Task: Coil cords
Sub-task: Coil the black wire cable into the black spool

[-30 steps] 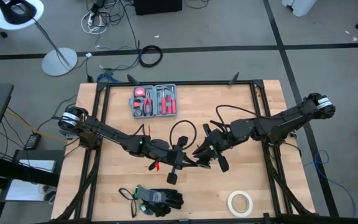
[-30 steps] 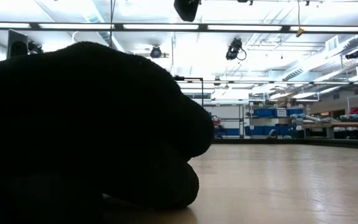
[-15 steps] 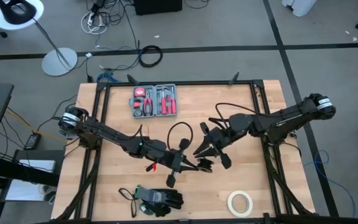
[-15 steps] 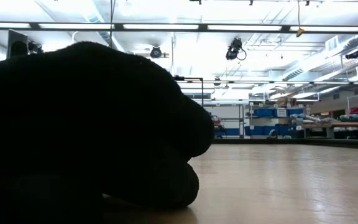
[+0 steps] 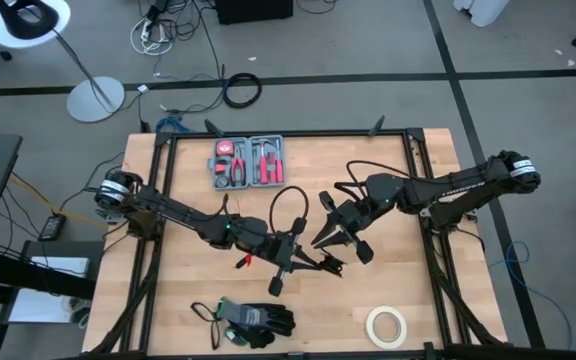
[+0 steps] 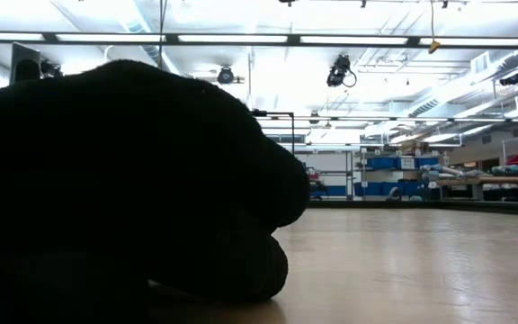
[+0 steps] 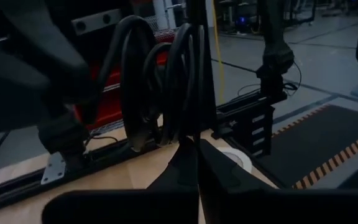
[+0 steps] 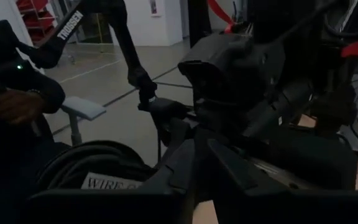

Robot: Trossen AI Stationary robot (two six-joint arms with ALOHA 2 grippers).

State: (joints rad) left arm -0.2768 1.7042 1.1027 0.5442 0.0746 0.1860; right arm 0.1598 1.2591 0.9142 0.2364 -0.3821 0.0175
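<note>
Mid-coil it looked: the left gripper (image 5: pixel 298 252) was clamped shut on the cord (image 5: pixel 290 207), its loop standing at table centre, while the right gripper (image 5: pixel 330 238), barely parted, held nothing, the cord likely needing another wrap.

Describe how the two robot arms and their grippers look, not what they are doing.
Both arms are slim, dark and jointed, each with a silver-and-black round joint at its outer end. The left arm shows a small green light near the wrist. The right arm carries faint pale lettering. The left gripper and right gripper are black.
</note>
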